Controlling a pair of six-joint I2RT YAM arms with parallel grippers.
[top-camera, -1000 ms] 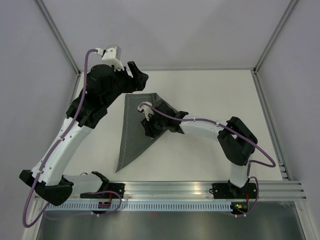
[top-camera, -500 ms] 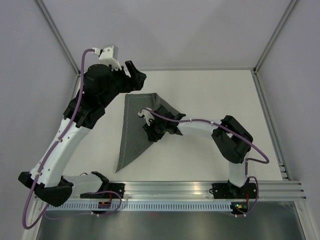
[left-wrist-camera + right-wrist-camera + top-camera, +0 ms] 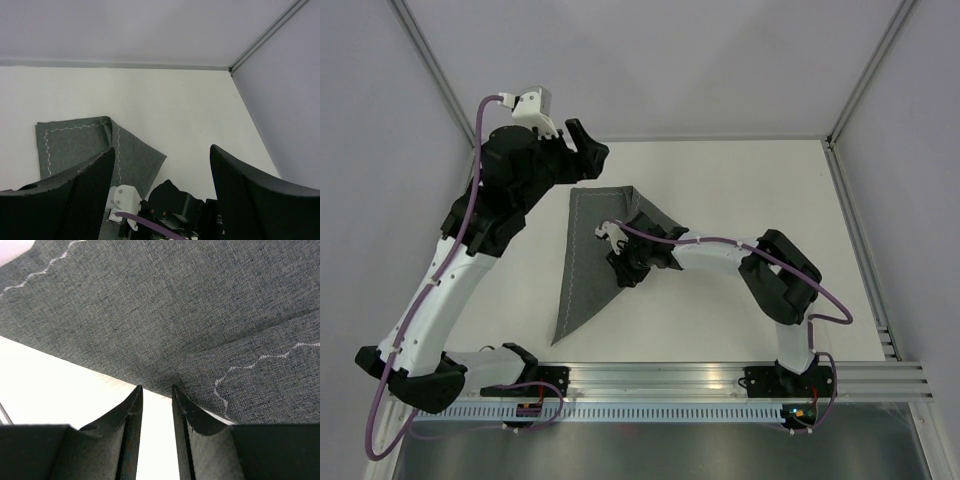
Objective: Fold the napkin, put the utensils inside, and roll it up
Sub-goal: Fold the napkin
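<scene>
Right wrist view: the right gripper (image 3: 156, 387) has its two dark fingers close together, with only a thin slit of white table showing between them.
Right grip: the fingertips (image 3: 134, 396) sit at the napkin's (image 3: 175, 300) edge, where the cloth meets the table; I cannot tell whether they nip the cloth.
Cloth by the right fingers: dark grey weave fills the view past the tips, and a second layer with a pale wavy stitch line (image 3: 260, 359) lies just to the right of them.
Top external view, right gripper: the right gripper (image 3: 623, 266) is low over the napkin's right-hand slanted edge, about midway along it.
Left wrist view: the left gripper (image 3: 161, 147) has its fingers spread wide, with nothing between them.
Left gripper's place: the left gripper (image 3: 588, 150) is raised above the table (image 3: 750, 190), beside the napkin's far left corner and clear of the cloth.
Napkin: the napkin (image 3: 582, 262) lies flat on the table as a long triangle. Its wide edge is on the far side and its point is towards the arm bases, with a turned flap at the far right corner.
Napkin from the left wrist: the napkin (image 3: 70, 145) shows its far edge and the flap, with the right arm's wrist (image 3: 172, 205) over its right side.
</scene>
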